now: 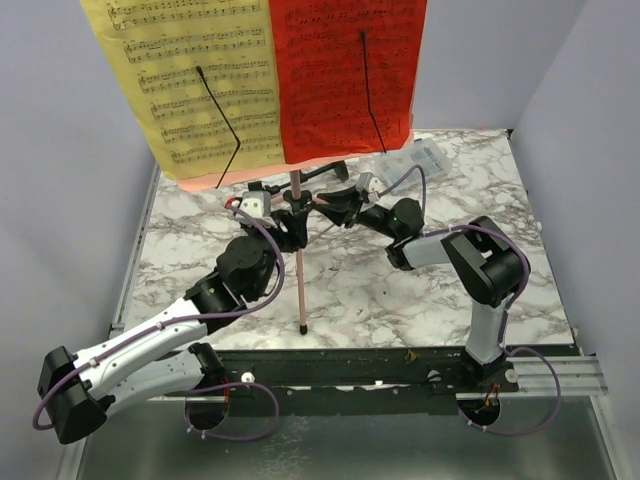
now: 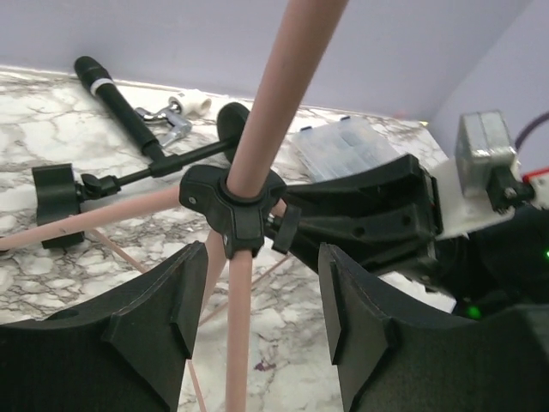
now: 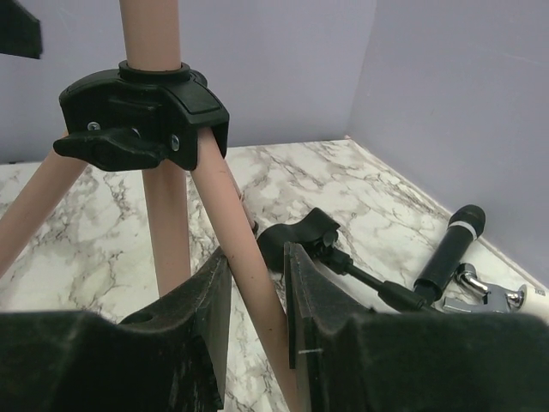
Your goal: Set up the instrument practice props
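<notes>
Stand [image 1: 296, 250] is upright on the table [image 1: 450, 290], with yellow page [image 1: 190, 80] and red page [image 1: 345, 70] mounted. Microphone [image 2: 120, 99] lies flat behind it, judged not yet set up. Right gripper [image 3: 257, 300] pinches one leg [image 3: 214, 189]. Left gripper [image 2: 257, 318] fingers are spread, with another leg between them and no visible contact.

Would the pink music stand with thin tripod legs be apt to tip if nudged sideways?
Likely top-heavy: yellow and red sheet-music pages sit atop its slim pole. The thin legs probably flex; the right gripper clamping one leg should steady it.
</notes>
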Motion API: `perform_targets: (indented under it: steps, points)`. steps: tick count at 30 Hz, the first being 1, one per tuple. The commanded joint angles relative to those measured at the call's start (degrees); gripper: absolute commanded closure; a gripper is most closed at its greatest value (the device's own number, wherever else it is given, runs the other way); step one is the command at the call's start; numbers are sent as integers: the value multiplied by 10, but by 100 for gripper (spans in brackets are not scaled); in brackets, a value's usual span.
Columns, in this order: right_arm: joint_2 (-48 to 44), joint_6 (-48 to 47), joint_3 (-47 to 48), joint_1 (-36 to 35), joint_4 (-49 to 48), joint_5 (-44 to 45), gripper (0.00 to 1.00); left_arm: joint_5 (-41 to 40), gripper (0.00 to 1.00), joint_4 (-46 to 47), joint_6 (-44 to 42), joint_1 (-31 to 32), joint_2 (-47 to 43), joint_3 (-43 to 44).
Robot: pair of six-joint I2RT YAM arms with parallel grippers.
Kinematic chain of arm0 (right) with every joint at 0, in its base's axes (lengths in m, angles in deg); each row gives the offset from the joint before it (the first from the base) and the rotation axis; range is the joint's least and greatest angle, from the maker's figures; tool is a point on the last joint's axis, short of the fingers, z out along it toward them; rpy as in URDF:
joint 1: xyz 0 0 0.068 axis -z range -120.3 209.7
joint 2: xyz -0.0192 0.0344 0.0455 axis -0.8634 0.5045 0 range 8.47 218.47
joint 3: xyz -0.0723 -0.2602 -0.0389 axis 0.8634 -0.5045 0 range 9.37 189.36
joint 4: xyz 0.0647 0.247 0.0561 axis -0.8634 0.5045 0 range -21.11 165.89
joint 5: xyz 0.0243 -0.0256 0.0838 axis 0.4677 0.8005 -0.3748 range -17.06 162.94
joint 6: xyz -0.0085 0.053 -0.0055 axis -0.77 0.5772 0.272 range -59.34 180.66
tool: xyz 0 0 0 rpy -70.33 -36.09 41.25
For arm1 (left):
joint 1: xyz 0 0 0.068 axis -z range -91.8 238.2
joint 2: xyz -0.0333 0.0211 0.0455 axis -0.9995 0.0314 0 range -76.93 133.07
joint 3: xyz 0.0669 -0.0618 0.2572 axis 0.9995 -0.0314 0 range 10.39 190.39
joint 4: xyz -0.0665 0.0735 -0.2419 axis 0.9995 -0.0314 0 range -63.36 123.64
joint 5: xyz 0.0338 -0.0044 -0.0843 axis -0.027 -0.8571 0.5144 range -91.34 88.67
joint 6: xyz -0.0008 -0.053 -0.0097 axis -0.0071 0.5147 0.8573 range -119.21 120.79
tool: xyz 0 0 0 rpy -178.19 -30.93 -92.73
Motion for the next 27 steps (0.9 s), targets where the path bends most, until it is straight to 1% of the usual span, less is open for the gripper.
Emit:
perform_targets:
  steps: [1, 4, 7, 8, 10, 11, 13, 17, 20, 23, 27]
  points:
    - [49, 44, -30, -28, 81, 68, 100, -29, 42, 26, 23, -35, 41, 39]
    - [53, 49, -32, -37, 70, 91, 100, -10, 43, -34, 62, -64, 62, 63]
    - [57, 59, -28, -37, 65, 97, 100, 44, 43, -83, 100, -87, 67, 70]
    - [58, 59, -25, -37, 67, 96, 100, 68, 41, -88, 106, -90, 63, 62]
    - [59, 58, -15, -36, 79, 97, 100, 105, 32, -100, 124, -91, 47, 41]
    - [60, 60, -11, -37, 83, 102, 100, 118, 27, -112, 133, -93, 39, 34]
    - [63, 70, -7, -38, 82, 116, 100, 143, 20, -149, 150, -99, 24, 25]
    - [69, 74, -7, -57, 70, 170, 100, 133, 15, -194, 172, -105, -5, 18]
    - [82, 72, -1, -79, 61, 209, 100, 126, 9, -223, 169, -111, -18, 31]
    - [96, 63, 1, -100, 53, 251, 100, 129, 8, -271, 157, -116, -22, 66]
    - [117, 62, 4, -130, 40, 307, 100, 116, 4, -332, 148, -119, -36, 118]
